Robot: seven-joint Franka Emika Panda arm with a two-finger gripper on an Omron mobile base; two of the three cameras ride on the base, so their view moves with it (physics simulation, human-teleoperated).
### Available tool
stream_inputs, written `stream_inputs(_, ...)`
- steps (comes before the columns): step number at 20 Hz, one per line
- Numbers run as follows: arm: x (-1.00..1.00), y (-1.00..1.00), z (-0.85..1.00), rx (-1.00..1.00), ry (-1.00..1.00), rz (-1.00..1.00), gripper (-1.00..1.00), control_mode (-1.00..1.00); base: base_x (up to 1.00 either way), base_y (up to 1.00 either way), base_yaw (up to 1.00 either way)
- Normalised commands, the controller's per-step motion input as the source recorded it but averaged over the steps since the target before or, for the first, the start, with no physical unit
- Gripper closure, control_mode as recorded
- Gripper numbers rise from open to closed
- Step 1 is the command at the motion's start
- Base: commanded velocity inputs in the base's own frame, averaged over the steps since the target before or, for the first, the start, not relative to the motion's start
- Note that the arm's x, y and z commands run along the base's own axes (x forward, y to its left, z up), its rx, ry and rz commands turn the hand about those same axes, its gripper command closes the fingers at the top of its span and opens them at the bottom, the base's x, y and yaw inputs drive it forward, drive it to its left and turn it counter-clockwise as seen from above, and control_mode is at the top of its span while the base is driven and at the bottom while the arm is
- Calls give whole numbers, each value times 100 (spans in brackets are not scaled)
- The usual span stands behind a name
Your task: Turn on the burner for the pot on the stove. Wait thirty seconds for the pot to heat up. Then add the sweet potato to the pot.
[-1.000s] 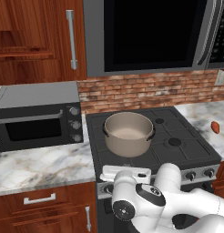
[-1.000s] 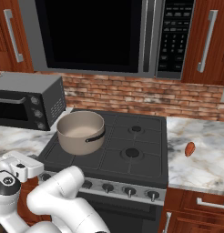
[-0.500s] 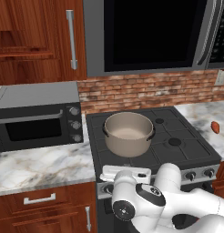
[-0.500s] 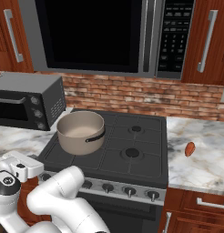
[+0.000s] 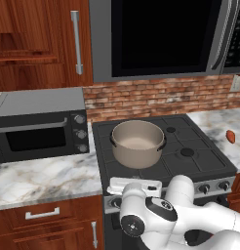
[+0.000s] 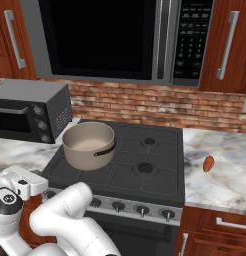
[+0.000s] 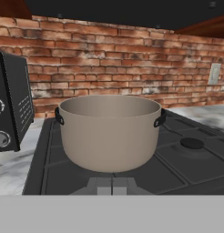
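From my seat at the controls I see the gripper low at the bottom of the hand view, its two finger tips pressed together with nothing between them; it pinches nothing and touches nothing that I can make out. It sits at the front edge of the stove, aimed straight at the pot, which stands upright just ahead of it on the dark grate. In the left base view the pot rests on the front left burner, its pale inside bare, its two small dark handles sticking out left and right. In the right base view the same pot is on the near left quarter of the cooktop, and the row of small black knobs runs along the steel front strip, partly covered by the white arm. The sweet potato lies on the marble counter to the right of the stove, well apart from the pot; the right base view shows it clearly on the pale stone beside the cooktop edge. The grey toaster oven sits on the counter left of the stove, close to the pot's side, and its dark flank shows at the left of the hand view. Behind everything runs the brick wall, with the microwave hanging above the stove.
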Motion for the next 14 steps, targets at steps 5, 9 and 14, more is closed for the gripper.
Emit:
stream_inputs(5,0,0,0,0,0,0,100,-100,0,0,0)
stream_inputs(9,0,0,0,0,0,0,100,-100,0,0,0)
stream_inputs(14,0,0,0,0,0,0,100,-100,0,0,0)
